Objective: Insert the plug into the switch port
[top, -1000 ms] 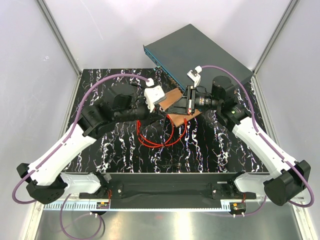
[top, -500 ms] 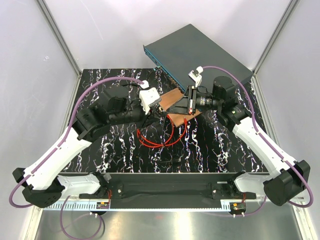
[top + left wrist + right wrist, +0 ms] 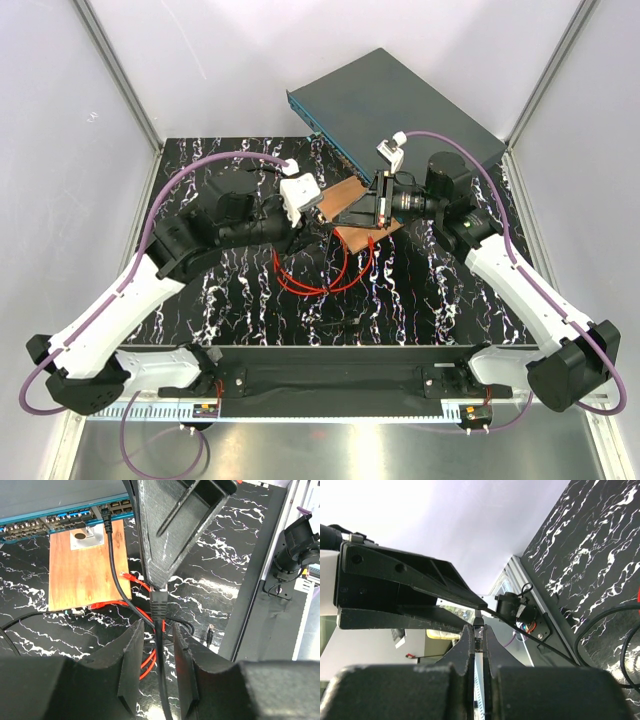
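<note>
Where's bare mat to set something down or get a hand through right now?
Free: table between the red cable loops and right arm; same toward the left arm; far-left corner. Crowded: centre, left gripper and right gripper both at the black cable, by the wooden board and switch.

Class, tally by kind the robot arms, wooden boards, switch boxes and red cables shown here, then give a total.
Robot arms: 2 (left arm, right arm)
Wooden board: 1
Switch box: 1
Red cable: 1
Total: 5
</note>
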Motion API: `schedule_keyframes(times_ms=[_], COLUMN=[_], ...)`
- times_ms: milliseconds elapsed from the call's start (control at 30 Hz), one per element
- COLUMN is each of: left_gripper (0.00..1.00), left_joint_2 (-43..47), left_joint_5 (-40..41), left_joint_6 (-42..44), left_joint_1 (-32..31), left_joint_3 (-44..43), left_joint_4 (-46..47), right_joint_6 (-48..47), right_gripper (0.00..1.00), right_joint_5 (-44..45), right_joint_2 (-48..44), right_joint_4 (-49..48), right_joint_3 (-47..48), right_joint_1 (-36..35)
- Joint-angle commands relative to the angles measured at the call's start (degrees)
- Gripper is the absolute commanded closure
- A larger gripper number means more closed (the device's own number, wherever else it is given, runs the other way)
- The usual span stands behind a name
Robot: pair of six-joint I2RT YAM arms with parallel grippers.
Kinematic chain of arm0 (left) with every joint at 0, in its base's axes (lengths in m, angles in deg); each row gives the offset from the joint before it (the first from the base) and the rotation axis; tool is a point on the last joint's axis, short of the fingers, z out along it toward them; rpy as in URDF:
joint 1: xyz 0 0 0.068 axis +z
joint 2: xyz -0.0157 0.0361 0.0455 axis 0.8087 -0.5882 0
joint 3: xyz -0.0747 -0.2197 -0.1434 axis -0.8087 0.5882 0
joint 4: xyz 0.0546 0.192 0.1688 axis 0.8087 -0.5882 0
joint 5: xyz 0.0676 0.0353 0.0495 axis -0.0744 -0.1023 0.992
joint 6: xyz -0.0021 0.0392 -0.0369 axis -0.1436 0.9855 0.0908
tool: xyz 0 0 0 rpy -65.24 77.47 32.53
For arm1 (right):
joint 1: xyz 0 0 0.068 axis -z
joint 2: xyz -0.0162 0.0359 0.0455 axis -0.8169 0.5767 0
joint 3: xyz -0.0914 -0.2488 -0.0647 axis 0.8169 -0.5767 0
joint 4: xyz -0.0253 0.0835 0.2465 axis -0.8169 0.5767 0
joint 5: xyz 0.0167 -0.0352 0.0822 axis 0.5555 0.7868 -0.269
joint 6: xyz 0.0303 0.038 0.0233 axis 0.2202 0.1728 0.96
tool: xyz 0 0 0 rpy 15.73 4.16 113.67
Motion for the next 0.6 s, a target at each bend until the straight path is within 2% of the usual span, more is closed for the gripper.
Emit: schedule_keyframes(times_ms=[0, 267, 500, 567], left_gripper=[0.67, 0.71, 0.89, 0.98], left_joint_2=[-0.80, -1.77, -1.50, -1.07], left_joint_5=[-1.75, -1.92, -2.19, -2.45], left_joint_6=[0.50, 0.77, 1.20, 1.55], left_joint_1=[0.18, 0.09, 0.18, 0.09], left_joint_3=[0.07, -0.02, 0.15, 0.68], left_joint_4=[4.16, 4.51, 4.16, 3.90], right_joint_6=[1.21, 1.56, 1.82, 1.91], right_gripper=[1.00, 1.00, 1.00, 1.00], right_joint_5=[-2.30, -2.66, -2.57, -2.39], right_joint_2=[-0.86, -1.04, -1.13, -1.04], right_joint_4=[-3.50, -3.51, -3.42, -3.42], right_joint_3=[-0.38, -0.64, -0.82, -0.73], right_joint_1=[0.17, 0.08, 0.17, 0.17])
